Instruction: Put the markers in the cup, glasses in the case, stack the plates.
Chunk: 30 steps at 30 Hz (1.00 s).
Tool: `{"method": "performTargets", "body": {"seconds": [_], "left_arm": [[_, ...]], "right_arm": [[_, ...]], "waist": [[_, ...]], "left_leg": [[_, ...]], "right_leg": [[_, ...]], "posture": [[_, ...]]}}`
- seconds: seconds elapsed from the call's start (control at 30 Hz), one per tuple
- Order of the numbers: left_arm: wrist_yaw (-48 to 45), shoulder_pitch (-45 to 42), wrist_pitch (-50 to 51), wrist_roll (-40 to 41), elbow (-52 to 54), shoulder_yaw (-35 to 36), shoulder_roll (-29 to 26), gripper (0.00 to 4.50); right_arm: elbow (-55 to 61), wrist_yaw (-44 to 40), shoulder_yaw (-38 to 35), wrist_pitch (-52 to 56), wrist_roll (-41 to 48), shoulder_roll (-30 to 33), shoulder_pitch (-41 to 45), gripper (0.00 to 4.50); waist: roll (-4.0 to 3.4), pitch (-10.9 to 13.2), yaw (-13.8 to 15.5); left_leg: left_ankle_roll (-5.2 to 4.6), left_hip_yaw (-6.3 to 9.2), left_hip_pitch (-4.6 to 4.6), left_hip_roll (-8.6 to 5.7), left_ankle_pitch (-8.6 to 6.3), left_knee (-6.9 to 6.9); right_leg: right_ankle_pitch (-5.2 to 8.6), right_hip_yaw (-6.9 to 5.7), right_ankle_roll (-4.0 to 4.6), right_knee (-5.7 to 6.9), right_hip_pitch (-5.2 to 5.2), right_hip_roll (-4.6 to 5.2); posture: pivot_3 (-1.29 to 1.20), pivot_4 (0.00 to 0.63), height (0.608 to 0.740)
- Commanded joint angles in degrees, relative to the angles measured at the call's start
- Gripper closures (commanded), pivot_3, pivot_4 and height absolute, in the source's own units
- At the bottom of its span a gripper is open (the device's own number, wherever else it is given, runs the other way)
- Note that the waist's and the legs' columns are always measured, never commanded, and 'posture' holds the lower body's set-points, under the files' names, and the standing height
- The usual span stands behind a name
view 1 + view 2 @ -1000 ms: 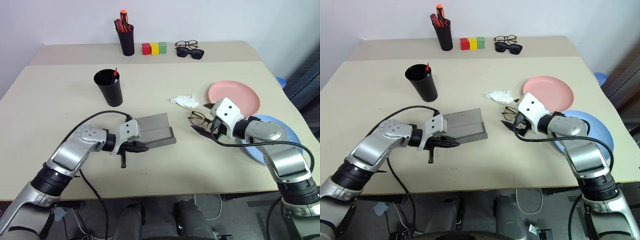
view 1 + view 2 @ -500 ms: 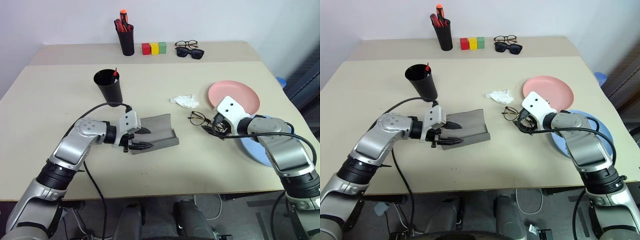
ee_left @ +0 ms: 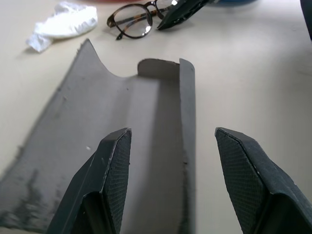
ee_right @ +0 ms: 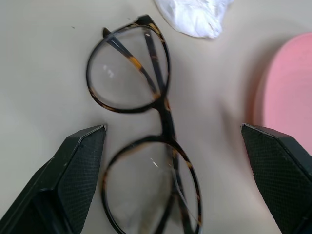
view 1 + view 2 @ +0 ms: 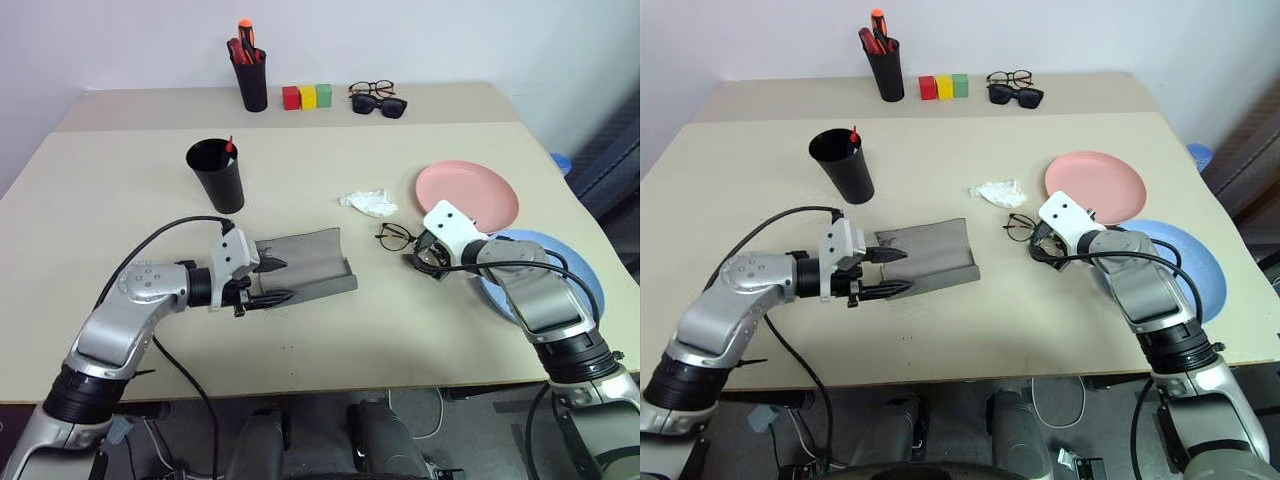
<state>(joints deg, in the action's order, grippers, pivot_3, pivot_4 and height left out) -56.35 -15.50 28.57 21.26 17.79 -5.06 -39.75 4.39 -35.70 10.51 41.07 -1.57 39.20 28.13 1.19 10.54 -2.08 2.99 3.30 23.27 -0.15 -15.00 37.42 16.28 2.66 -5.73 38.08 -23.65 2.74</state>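
Observation:
The grey case [image 5: 310, 262] lies open on the table, its inside facing up [image 3: 141, 122]. My left gripper [image 5: 266, 281] is open at the case's near left end, one finger above it and one beside it. The thin-rimmed glasses [image 5: 395, 237] lie folded on the table, right of the case. My right gripper [image 4: 171, 127] is open, with its fingers either side of the glasses [image 4: 146, 117]. The black cup [image 5: 218, 176] stands upright with a marker's red end [image 5: 230, 145] above its rim. The pink plate [image 5: 468, 193] and the blue plate [image 5: 1190, 262] lie side by side.
A crumpled white tissue [image 5: 368, 203] lies just beyond the glasses. At the back stand a black pen holder [image 5: 251, 78] with orange-red pens, three coloured blocks [image 5: 307, 96], dark sunglasses [image 5: 380, 105] and another clear pair [image 5: 372, 89].
My left gripper has opened and lifted slightly at the case's end. My right gripper has moved forward and down, so its fingers now straddle the glasses.

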Motion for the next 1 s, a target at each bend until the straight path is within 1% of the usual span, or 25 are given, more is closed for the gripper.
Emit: {"method": "performTargets", "body": {"seconds": [0.03,0.13,0.2,0.23,0.27,0.4,0.5,0.6,0.7,0.83,1.0], "left_arm": [[1.46,0.82,0.04,0.94,2.31,2.24,-0.05,1.68],[1.64,1.61,-0.49,1.03,2.43,2.22,-0.23,1.68],[1.7,1.83,-0.58,1.1,2.56,2.19,-0.26,1.68],[1.75,1.88,-0.6,1.1,2.67,2.15,-0.26,1.68],[1.79,1.9,-0.61,1.1,2.75,2.11,-0.28,1.68],[2.09,1.95,-0.49,1.12,3.13,2.13,-0.29,1.68],[3.39,2.89,-0.57,1.15,3.53,3.68,-0.31,1.68],[5.71,5.89,-0.72,1.98,1.79,9.78,-1.03,1.68],[5.99,10.04,-1.12,2.38,-0.23,15.59,-2.88,1.68],[5.13,15.1,-2.63,2.05,-2.39,20.33,-5.25,1.68],[5.59,17.34,-2.89,2.81,-1.55,22.53,-5.66,1.68]], "right_arm": [[0.23,0.01,-0.57,-0.86,-0.49,-0.32,1.53,1.28],[0.13,-0.12,-0.37,-0.9,-0.68,-0.21,1.67,2.78],[0.2,-0.29,-0.25,-0.87,-0.79,-0.08,1.69,3.87],[0.31,-0.34,-0.11,-1.01,-1.04,0.07,1.68,4.3],[0.43,-0.38,-0.04,-1.06,-1.21,0.15,1.67,4.41],[1.09,-0.11,-0.01,-1.63,-2.01,0.34,1.69,4.41],[1.84,-0.02,0.05,-3.12,-3.0,0.7,2.48,4.41],[7.1,-3.73,0.37,-8.16,-1.47,0.98,4.09,4.41],[12.53,-8.23,1.53,-11.2,1.06,-0.17,5.85,4.41],[12.93,-11.16,7.44,-12.92,1.24,-5.11,10.62,4.41],[5.59,-12.11,13.68,-16.76,-1.13,-12.01,15.06,4.41]], "waist": [[0.0,0.0,0.01],[0.0,0.0,-0.04],[0.0,0.0,-0.05],[0.0,0.0,-0.05],[0.0,-0.01,-0.05],[-0.01,0.0,-0.06],[-0.01,0.0,-0.07],[-0.04,0.01,-0.43],[-0.13,0.05,-0.76],[-0.12,0.05,-0.47],[-0.1,0.04,0.41]], "left_leg": [[0.0,0.0,0.0,0.0,0.0,0.0],[0.0,0.0,-0.01,0.0,0.0,-0.01],[-0.01,-0.01,-0.01,0.0,0.0,-0.01],[-0.01,-0.01,-0.01,0.0,0.0,0.0],[-0.01,-0.01,-0.01,0.0,0.0,0.0],[-0.01,-0.01,-0.04,0.0,-0.01,-0.01],[-0.01,-0.01,-0.04,0.0,-0.01,-0.01],[-0.01,-0.01,-0.04,0.01,-0.01,-0.03],[-0.01,-0.05,-0.05,0.1,-0.01,-0.12],[-0.01,-0.03,-0.09,0.13,-0.01,-0.15],[-0.01,0.05,-0.06,0.1,-0.01,-0.09]], "right_leg": [[0.0,0.0,0.0,0.0,0.0,0.0],[0.0,0.0,0.0,0.0,0.0,0.0],[0.0,0.0,0.0,0.0,0.0,0.0],[0.0,0.0,0.0,0.0,0.0,0.0],[0.0,0.0,0.0,0.0,0.0,0.0],[0.0,0.0,0.0,0.0,0.03,0.0],[0.0,0.0,0.0,0.0,0.03,-0.01],[0.0,0.01,0.0,0.0,0.0,-0.01],[0.0,0.05,0.01,0.02,-0.09,-0.09],[0.02,0.01,0.04,0.0,-0.05,-0.08],[0.02,-0.1,0.03,-0.03,0.03,0.13]], "posture": [[0.0,0.15,0.74],[0.0,0.15,0.74],[0.0,0.15,0.74],[0.0,0.15,0.74],[0.0,0.15,0.74],[0.0,0.15,0.74],[0.0,0.15,0.74],[0.0,0.15,0.74],[0.0,0.15,0.74],[0.0,0.15,0.74],[0.0,0.15,0.74]]}}
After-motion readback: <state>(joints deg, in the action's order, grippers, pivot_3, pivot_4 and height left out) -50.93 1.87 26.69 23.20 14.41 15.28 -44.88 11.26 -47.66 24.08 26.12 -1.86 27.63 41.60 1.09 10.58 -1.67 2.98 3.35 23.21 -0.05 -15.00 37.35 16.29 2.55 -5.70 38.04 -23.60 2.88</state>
